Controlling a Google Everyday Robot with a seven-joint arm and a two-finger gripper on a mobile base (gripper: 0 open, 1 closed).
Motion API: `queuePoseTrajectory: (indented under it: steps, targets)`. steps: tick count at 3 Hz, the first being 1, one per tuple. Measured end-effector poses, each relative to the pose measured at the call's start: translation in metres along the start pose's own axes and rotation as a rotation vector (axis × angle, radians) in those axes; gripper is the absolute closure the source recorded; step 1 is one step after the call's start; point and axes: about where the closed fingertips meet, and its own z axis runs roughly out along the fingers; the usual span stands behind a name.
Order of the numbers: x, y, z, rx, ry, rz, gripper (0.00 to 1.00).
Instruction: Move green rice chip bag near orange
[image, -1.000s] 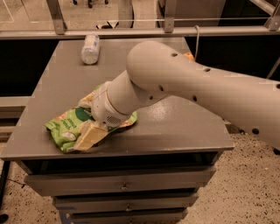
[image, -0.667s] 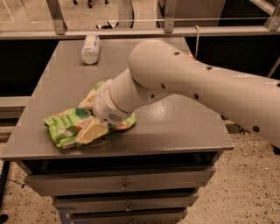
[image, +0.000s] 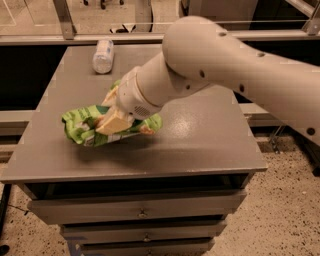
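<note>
The green rice chip bag (image: 82, 127) is crumpled and hangs a little above the left part of the grey table (image: 200, 145), with its shadow below it. My gripper (image: 111, 116) sits over the bag's middle, shut on it. One tan finger (image: 114, 125) lies across the front of the bag, and the other shows behind it. My thick white arm reaches in from the right and covers the table's centre. No orange shows; it is hidden or out of view.
A clear plastic bottle (image: 103, 55) lies on its side at the table's back left. The table has drawers (image: 142, 212) below its front edge. A glass barrier and a rail stand behind the table.
The gripper has moved up and toward the back right with the bag in it. The bag has come away from the front left edge and risen off the table.
</note>
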Motion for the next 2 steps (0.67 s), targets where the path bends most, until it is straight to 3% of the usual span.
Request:
queuePoseTrajectory:
  steps: [1, 2]
  targets:
    - [-0.0191, -0.0548, -0.0598, 0.12, 0.002, -0.052, 1.0]
    - [-0.0192, -0.0548, -0.0598, 0.12, 0.002, -0.052, 1.0]
